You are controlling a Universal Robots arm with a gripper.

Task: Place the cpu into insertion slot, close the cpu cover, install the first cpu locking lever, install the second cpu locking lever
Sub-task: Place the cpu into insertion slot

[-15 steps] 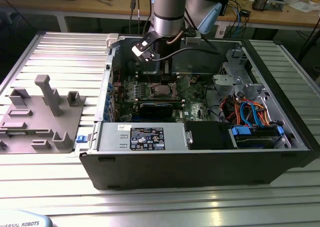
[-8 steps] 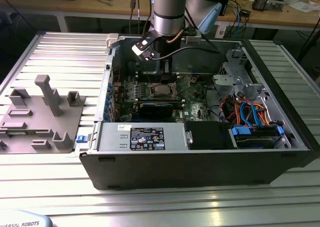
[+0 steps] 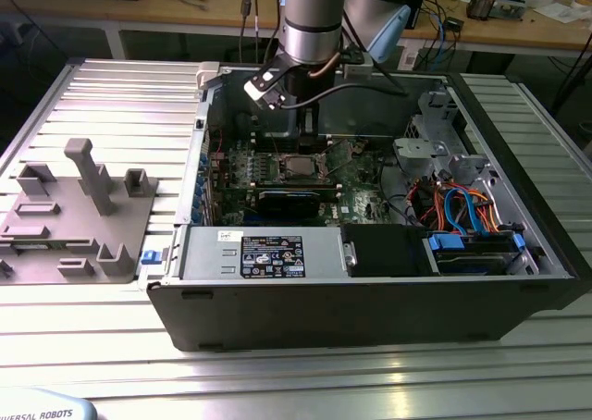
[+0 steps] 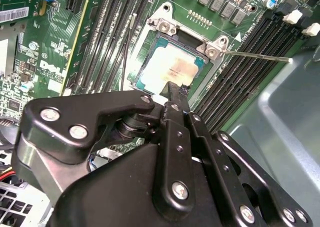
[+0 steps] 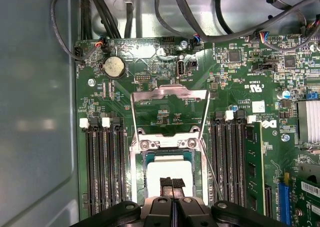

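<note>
In the first wrist view my black two-finger gripper (image 5: 172, 183) covers the near edge of the small flat square cpu with a dull silver-grey top (image 5: 167, 164). I cannot see whether the tips touch the chip. My jaws are together, with no gap and nothing between them. In the second wrist view my own black body hides the near side of the small square insertion slot with a silvery metal rim (image 4: 162, 24).

The cpu lies flat inside this slot, on the green circuit board (image 5: 240, 87). The thin square silvery cpu cover with a cut-out middle (image 5: 170, 93) is open, swung up and away from the slot. A thin straight metal lever (image 4: 255, 55) sticks out from one corner of the slot, over the long black memory slots (image 5: 105, 172) that run on both sides.

Dark cables (image 5: 200, 17) hang over the far edge of the board, near a round silver coin battery (image 5: 114, 66). In the exterior view the silver arm (image 3: 310, 22) reaches down into the open black computer case (image 3: 361, 300).
</note>
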